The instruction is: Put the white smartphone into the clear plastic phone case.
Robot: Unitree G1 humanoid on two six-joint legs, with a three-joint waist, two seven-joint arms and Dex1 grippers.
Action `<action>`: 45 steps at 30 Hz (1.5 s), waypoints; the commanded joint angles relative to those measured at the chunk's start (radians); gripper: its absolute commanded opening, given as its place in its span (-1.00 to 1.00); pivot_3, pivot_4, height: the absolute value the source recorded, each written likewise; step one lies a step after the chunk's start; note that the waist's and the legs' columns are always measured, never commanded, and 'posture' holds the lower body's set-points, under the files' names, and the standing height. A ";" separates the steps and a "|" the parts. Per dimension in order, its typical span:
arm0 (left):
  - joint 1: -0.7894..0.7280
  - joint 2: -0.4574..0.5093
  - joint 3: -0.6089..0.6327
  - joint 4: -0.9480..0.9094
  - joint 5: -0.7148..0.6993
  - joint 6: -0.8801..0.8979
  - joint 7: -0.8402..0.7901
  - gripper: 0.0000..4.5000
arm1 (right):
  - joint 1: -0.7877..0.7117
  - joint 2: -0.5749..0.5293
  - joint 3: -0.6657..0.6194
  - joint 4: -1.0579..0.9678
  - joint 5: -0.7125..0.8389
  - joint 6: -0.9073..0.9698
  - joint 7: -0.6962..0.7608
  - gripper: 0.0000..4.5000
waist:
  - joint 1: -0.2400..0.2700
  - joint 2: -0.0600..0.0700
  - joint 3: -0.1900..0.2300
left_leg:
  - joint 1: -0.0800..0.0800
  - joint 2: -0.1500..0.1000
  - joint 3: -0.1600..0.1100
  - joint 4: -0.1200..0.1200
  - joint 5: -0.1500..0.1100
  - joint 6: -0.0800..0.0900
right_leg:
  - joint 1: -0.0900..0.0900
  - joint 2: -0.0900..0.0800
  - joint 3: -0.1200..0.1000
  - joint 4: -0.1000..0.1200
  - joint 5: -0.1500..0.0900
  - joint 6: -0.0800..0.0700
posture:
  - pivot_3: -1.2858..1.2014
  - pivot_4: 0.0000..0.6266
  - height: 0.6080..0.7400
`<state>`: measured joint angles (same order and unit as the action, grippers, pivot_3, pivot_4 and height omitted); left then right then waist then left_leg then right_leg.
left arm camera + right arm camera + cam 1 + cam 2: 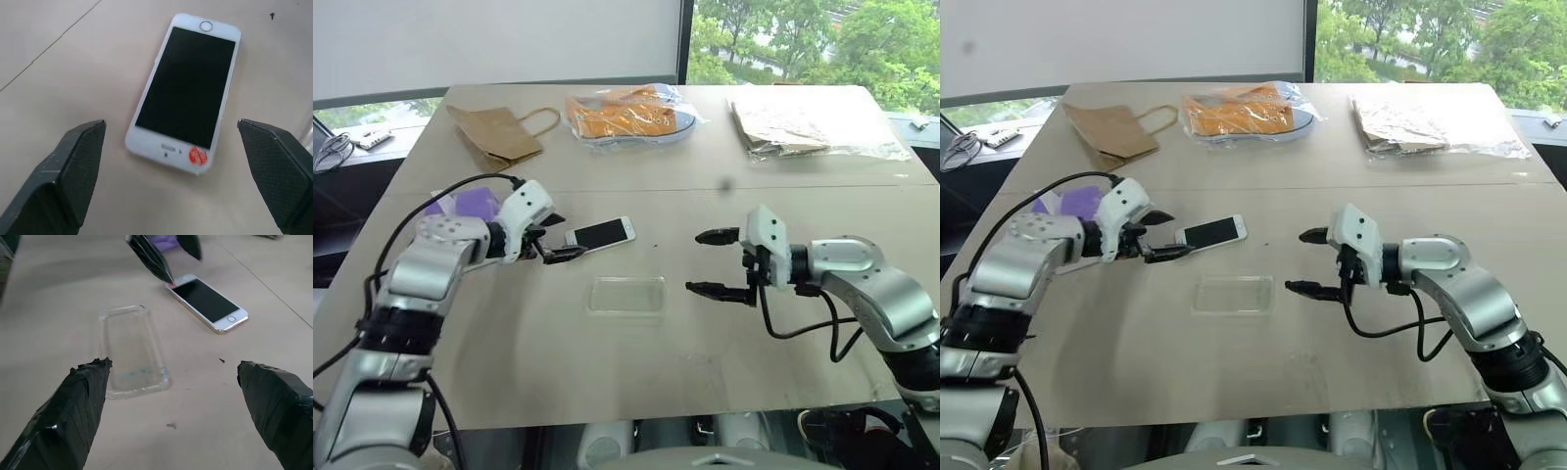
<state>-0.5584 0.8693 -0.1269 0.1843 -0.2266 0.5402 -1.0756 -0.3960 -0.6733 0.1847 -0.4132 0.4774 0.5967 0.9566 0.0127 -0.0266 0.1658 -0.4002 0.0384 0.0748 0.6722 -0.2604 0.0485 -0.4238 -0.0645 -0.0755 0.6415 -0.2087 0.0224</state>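
White smartphone (600, 233) flat on the table (705, 333), screen up, long axis pointing at the wide-open, empty left gripper (555, 237) just beside its near end; clear plastic phone case (626, 294) nearby, toward the wide-open, empty right gripper (715, 262).

left pincer (1161, 236) open by white smartphone (1210, 232) | clear case (1232, 294) empty

Both end effectors (555, 237) (718, 262) wide apart.
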 commanded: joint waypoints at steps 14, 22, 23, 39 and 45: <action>-0.262 -0.113 -0.169 0.571 0.217 -0.348 -0.283 0.97 | 0.144 -0.047 -0.211 -0.213 0.135 0.054 -0.093 1.00 | 0.005 0.000 -0.001 | 0.000 0.000 -0.001 0.002 0.000 0.000 | 0.000 0.000 -0.001 0.001 -0.001 0.002 | 0.03 -0.52 1.00; -0.286 -0.146 -0.153 0.618 0.239 -0.403 -0.362 0.97 | 0.170 -0.047 -0.212 -0.231 0.131 0.047 -0.122 1.00 | 0.005 0.001 -0.002 | 0.000 0.000 0.000 0.003 0.000 0.001 | 0.001 -0.002 0.000 0.001 -0.001 0.002 | 0.03 -0.52 1.00; -0.286 -0.147 -0.150 0.613 0.236 -0.397 -0.379 0.97 | 0.173 -0.047 -0.210 -0.231 0.129 0.044 -0.124 1.00 | 0.005 0.001 -0.002 | 0.000 0.000 0.000 0.003 -0.001 0.001 | 0.001 -0.002 -0.001 0.001 -0.001 0.002 | 0.03 -0.52 1.00; -0.214 -0.152 -0.154 0.587 0.320 -0.507 -0.327 0.28 | 0.170 -0.039 -0.178 -0.210 0.092 0.011 -0.131 1.00 | 0.004 0.007 -0.009 | 0.001 -0.001 0.000 0.003 -0.001 0.003 | 0.002 -0.003 0.000 0.001 -0.002 0.003 | 0.03 -0.52 1.00; -0.164 -0.138 -0.067 0.502 0.252 -0.540 -0.296 0.28 | 0.165 -0.040 -0.144 -0.202 0.041 -0.023 -0.130 1.00 | 0.003 0.009 -0.011 | 0.001 -0.001 0.000 0.003 -0.001 0.003 | 0.002 -0.003 0.000 0.001 -0.002 0.003 | 0.03 -0.52 1.00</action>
<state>-0.7616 0.7389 -0.1868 0.7109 0.0368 0.0067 -1.3734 -0.2210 -0.7106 0.0364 -0.6024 0.5306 0.6035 0.8243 0.0155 -0.0172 0.1551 -0.3990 0.0376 0.0751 0.6754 -0.2618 0.0511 -0.4219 -0.0675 -0.0753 0.6427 -0.2103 0.0252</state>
